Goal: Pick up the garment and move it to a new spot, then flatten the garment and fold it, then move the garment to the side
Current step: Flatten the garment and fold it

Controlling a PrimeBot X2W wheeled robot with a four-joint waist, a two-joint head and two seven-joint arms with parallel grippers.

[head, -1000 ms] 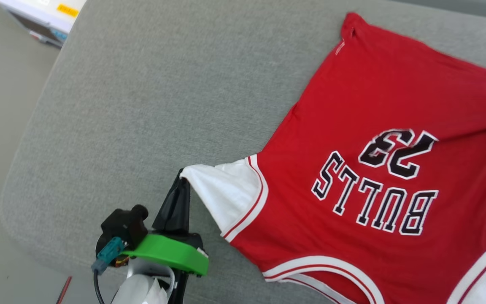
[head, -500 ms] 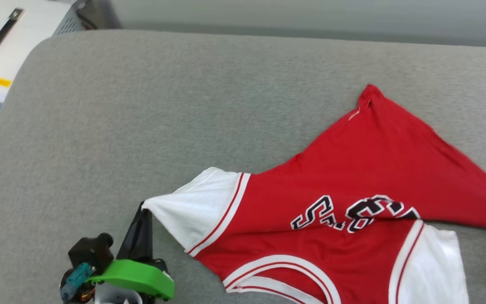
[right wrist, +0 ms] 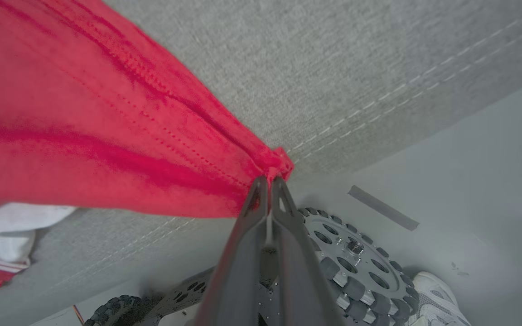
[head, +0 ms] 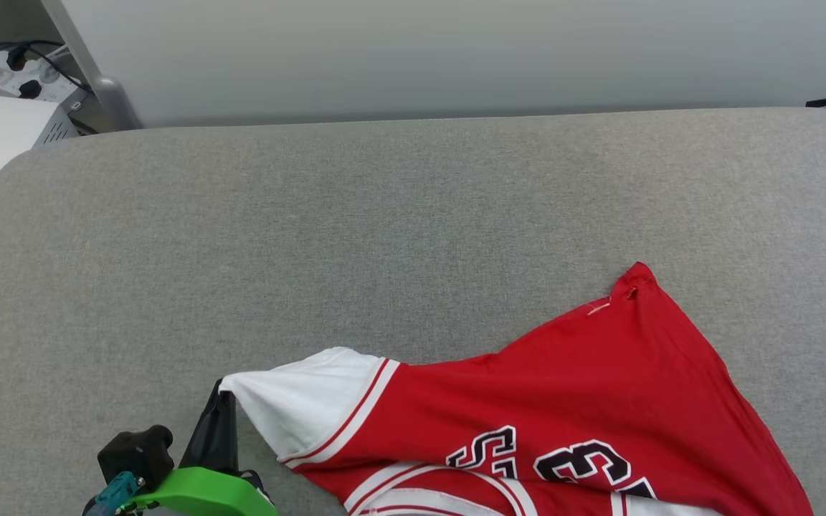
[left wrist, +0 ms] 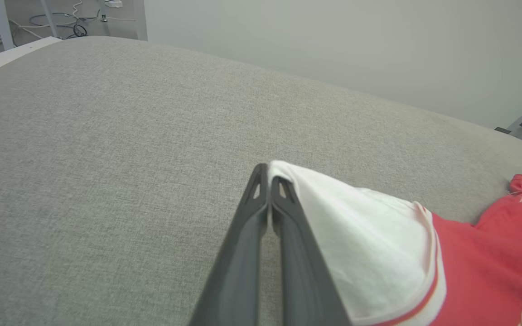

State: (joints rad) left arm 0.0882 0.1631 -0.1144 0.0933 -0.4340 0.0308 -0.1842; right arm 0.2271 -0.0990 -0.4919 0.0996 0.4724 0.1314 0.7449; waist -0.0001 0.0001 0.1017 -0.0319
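On the near part of the grey cushion (head: 384, 215), the garment (head: 599, 387) lies partly spread, lettering up, one red corner pointing at the cushion's far side. Left gripper (head: 225, 393), near-left of the cushion: fingers pressed together, pinching the tip of the white shoulder panel. Right gripper (right wrist: 268, 181), beyond the cushion's edge: fingers clamped on a red hem corner, fabric taut.
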